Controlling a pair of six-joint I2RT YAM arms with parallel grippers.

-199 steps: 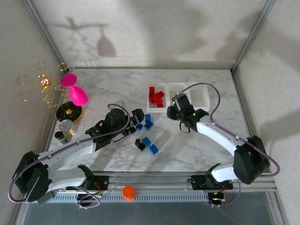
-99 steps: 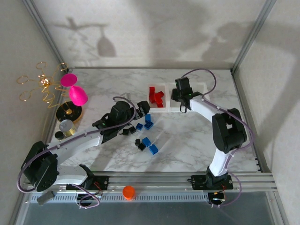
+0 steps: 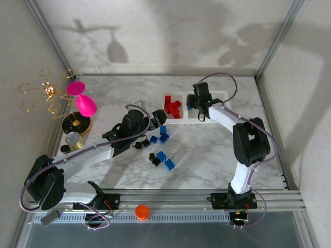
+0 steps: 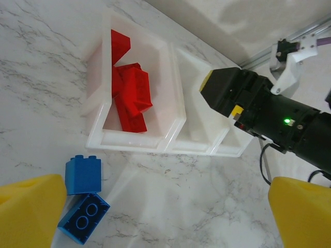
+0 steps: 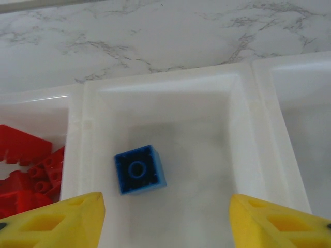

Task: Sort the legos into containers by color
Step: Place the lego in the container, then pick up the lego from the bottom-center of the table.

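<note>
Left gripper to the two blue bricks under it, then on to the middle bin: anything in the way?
Nothing visible stands between the left gripper and the blue bricks. The right gripper hangs open over the middle bin, above a lone brick lying inside, so it likely blocks the drop spot.

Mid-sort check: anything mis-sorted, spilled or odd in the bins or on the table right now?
Nothing mis-sorted: red legos sit in the left bin, one blue lego lies flat in the middle bin. Only oddity: the orange cap sits on the front rail, off the marble, apart from the loose legos.
</note>
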